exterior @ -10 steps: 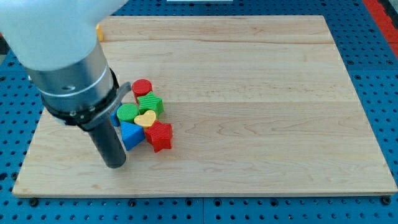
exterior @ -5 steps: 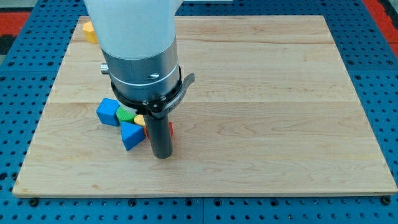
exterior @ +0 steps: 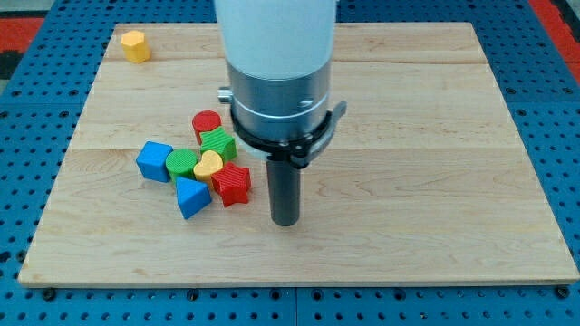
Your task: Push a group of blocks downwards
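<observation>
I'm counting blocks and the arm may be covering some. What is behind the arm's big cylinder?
Only bare board shows around the cylinder. Whatever lies directly behind it is covered. My tip stands right of the red star, apart from it.

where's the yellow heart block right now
The yellow heart block sits in the middle of the cluster at the view's left, between the green block above it and the red star block below-right; my tip stands right of the cluster.

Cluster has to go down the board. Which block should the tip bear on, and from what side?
My tip sits right of the red star block, apart from it. Come from the view's top and press the red cylinder: it caps the cluster, so the rest should move ahead of it.
</observation>
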Robot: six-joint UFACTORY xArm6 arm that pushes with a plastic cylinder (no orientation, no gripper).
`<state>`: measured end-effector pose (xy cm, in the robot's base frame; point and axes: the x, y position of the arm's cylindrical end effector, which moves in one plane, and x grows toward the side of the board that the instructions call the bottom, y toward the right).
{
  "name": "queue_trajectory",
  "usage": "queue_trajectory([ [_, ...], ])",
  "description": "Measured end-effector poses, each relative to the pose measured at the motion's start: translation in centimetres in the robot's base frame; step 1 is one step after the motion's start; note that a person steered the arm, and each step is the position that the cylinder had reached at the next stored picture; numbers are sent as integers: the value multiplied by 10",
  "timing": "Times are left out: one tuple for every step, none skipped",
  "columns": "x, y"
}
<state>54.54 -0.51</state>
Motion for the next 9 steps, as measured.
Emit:
queue_trajectory([
  [-29, -8],
  [-70, -20],
  [-110, -38],
  [-155, -75],
  [-180, -105],
  [-188, -129],
  [-175, -150],
  [-168, -149],
  [-194, -113],
])
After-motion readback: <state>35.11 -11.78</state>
